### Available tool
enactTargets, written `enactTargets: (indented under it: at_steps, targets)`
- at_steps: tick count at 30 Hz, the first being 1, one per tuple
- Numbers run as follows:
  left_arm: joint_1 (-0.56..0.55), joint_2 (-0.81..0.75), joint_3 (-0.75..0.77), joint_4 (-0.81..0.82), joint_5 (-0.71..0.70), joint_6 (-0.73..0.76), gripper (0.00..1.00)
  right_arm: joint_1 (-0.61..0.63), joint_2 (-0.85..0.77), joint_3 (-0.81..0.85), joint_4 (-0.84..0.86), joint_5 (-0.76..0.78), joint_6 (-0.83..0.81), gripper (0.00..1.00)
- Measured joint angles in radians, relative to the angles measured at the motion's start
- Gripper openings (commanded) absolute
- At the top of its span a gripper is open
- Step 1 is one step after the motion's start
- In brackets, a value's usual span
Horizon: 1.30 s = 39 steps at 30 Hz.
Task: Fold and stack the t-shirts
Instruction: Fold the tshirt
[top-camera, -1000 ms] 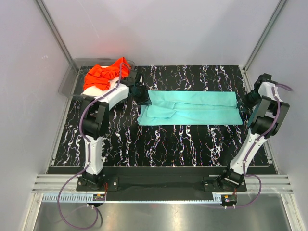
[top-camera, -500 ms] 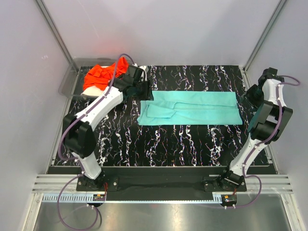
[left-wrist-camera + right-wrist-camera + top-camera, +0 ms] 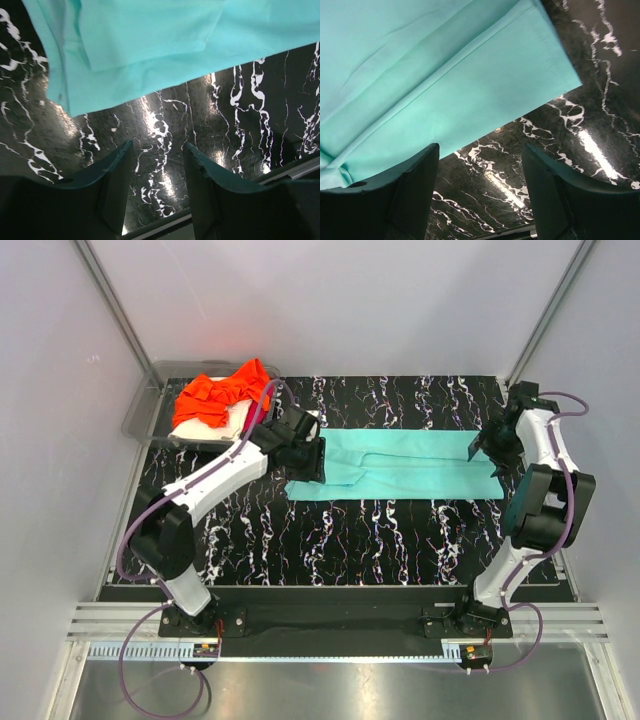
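Note:
A turquoise t-shirt (image 3: 400, 465) lies flat on the black marbled table as a long folded strip. My left gripper (image 3: 310, 455) hovers over its left end, open and empty. In the left wrist view the left gripper (image 3: 157, 146) frames bare table, with the shirt's (image 3: 150, 45) corner just beyond the fingertips. Over the strip's right end my right gripper (image 3: 490, 450) is open too. The right wrist view shows the right gripper (image 3: 480, 147) empty, the shirt's hem (image 3: 445, 75) ahead of it. An orange t-shirt (image 3: 215, 395) lies crumpled on a cream-white one (image 3: 215, 427).
The orange and cream-white shirts rest in a grey plastic tray (image 3: 140, 415) at the table's back left corner. White walls with metal posts close in the table on three sides. The arm bases stand on the rail at the near edge.
Both grippers have opened. The left one lifted off the shirt's left end, swung toward the tray and came back over that end. The right one moved inward over the right end.

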Motion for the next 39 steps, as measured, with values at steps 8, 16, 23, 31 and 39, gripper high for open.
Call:
enactTargets:
  at_steps: [8,16,23,31,39]
  targets:
    - [-0.022,0.051,-0.007,0.014,0.001,-0.05,0.45,0.101,-0.037,-0.092,0.041,-0.046,-0.006,0.68]
    - [-0.008,0.125,-0.006,0.037,0.008,-0.06,0.4,0.228,-0.021,-0.118,0.087,-0.102,-0.008,0.46]
    - [0.035,0.201,0.013,0.056,0.013,-0.056,0.4,0.236,0.063,-0.101,0.104,-0.127,-0.007,0.47]
    - [0.062,0.306,0.043,0.08,0.019,-0.045,0.39,0.236,0.126,-0.101,0.108,-0.127,-0.017,0.47]
    - [0.084,0.373,0.092,0.081,0.022,-0.003,0.38,0.236,0.175,-0.133,0.126,-0.122,-0.037,0.48]
